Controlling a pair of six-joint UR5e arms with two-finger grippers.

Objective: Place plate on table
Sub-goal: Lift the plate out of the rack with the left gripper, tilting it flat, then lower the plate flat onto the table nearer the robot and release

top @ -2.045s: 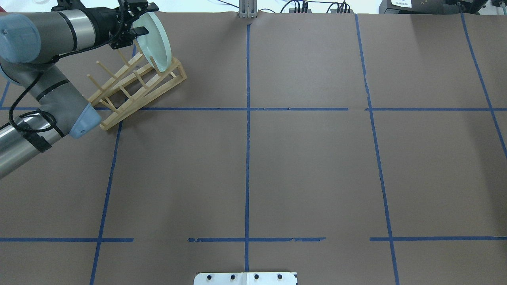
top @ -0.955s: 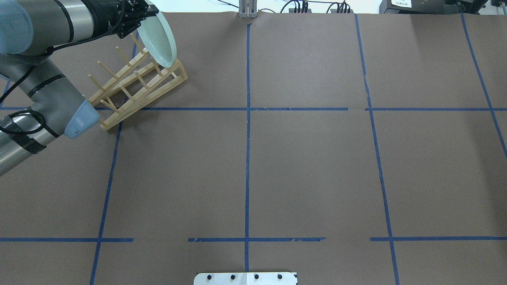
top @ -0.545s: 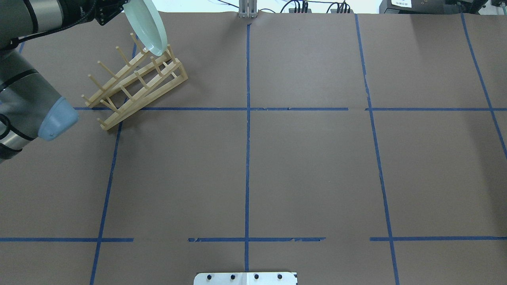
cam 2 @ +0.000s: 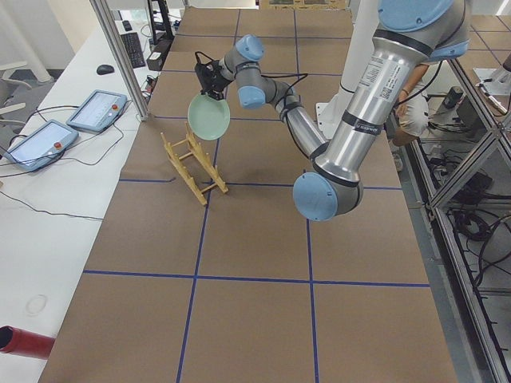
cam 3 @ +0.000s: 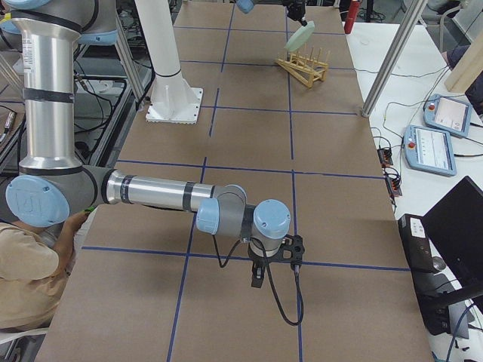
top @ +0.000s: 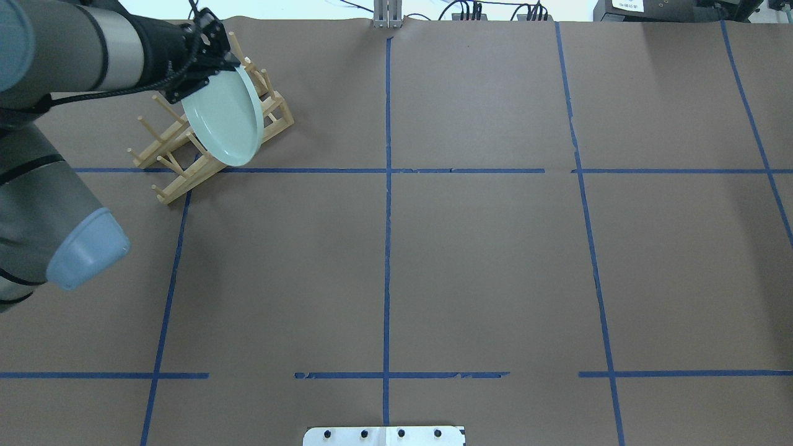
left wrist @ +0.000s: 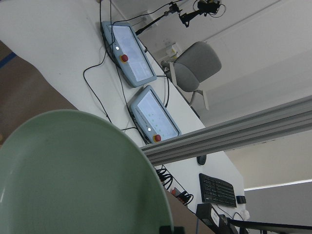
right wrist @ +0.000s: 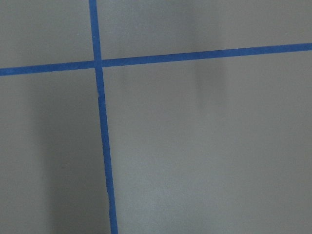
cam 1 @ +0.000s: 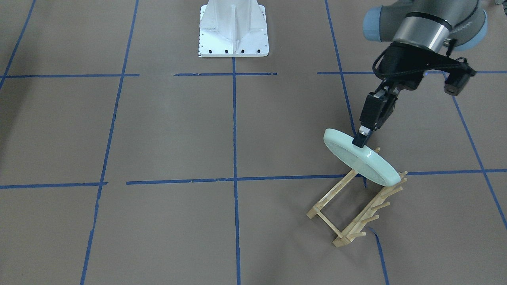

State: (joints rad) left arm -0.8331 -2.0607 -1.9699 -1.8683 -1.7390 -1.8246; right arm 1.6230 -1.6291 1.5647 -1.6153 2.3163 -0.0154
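The pale mint-green plate [top: 223,124] hangs tilted in the air over the wooden rack [top: 162,183], its face turned up and towards the robot. My left gripper [top: 218,62] is shut on the plate's far rim; in the front view the fingertips [cam 1: 360,140] pinch the rim of the plate [cam 1: 358,158] above the rack [cam 1: 348,215]. The plate fills the lower left of the left wrist view [left wrist: 73,180]. The brown table [top: 483,260] lies below. My right gripper [cam 3: 256,277] is low over the table near the robot; I cannot tell whether it is open.
The white robot base [cam 1: 233,31] stands at the table's near middle edge. Teach pendants [cam 2: 96,110] and cables lie on the white bench beyond the far edge, behind a metal post [cam 2: 120,56]. A person [cam 3: 30,286] sits beside the right arm.
The left gripper lifted the plate up out of the rack's far end, then swung it back towards the robot and tilted it, so its face now shows. The rack stayed put.
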